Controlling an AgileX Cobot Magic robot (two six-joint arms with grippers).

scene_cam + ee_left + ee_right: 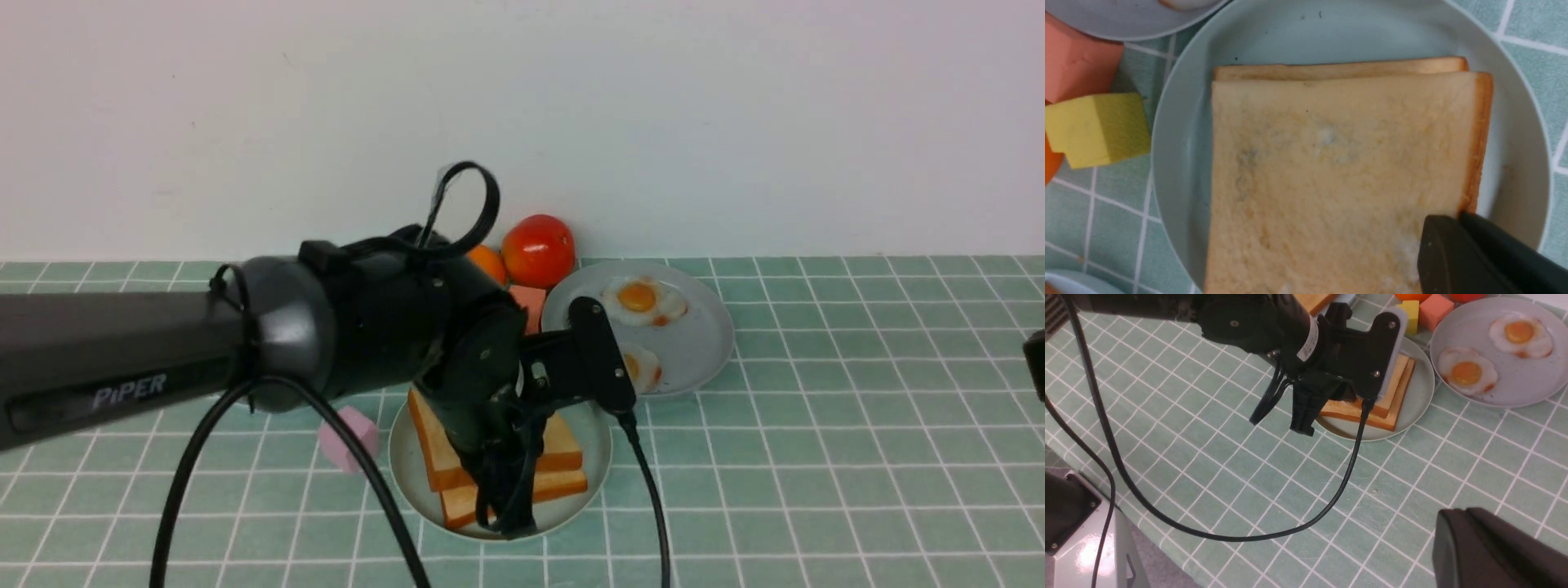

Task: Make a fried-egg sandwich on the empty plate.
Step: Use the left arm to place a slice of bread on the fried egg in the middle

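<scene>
Toast slices [563, 447] lie stacked on mint plate [596, 445], mid surface [816, 490], with left pincer [504, 514] over them. Two eggs [641, 298] on grey plate [702, 343] behind.
Left wrist: top slice slightly offset from lower one. Dark fingers [1437, 253] over its corner look closed together, grip on it unclear. Yellow block [1098, 128] just beside plate.
Right wrist: right pincer [1466, 526] well apart from plates, state can't tell.

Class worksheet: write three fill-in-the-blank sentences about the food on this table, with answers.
The grey plate holds ___ fried eggs.
The stacked toast slices rest on a round ___.
The tomato by the wall is coloured ___.
Missing words: two; plate; red.
</scene>
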